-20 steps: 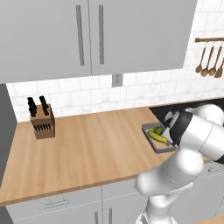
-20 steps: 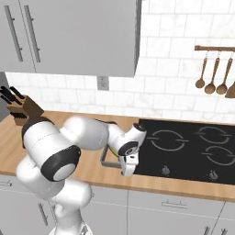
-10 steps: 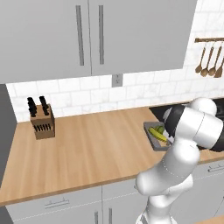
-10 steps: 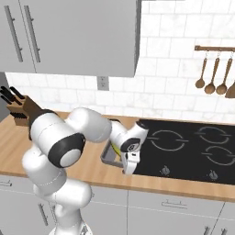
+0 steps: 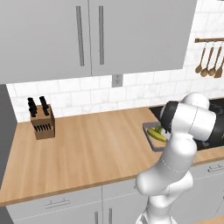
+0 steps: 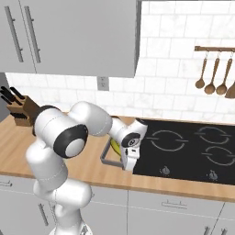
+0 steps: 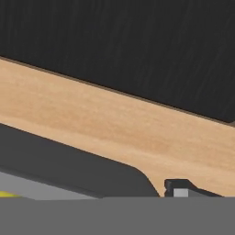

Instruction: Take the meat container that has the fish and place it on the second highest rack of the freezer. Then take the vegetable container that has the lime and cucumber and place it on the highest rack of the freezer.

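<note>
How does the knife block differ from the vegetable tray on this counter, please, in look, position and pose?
The knife block is brown wood with dark handles sticking up; the vegetable tray is dark grey and holds a yellow-green cucumber. The knife block stands tall at the counter's left end by the wall; the tray lies low and flat beside the black cooktop. The block stands clear of the arm, which partly hides the tray. Both rest on the wooden counter.

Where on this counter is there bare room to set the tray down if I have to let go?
The wide wooden counter between the knife block and the tray is bare. The right end is crowded: the tray with the cucumber sits beside the black cooktop, with the arm over it.
</note>
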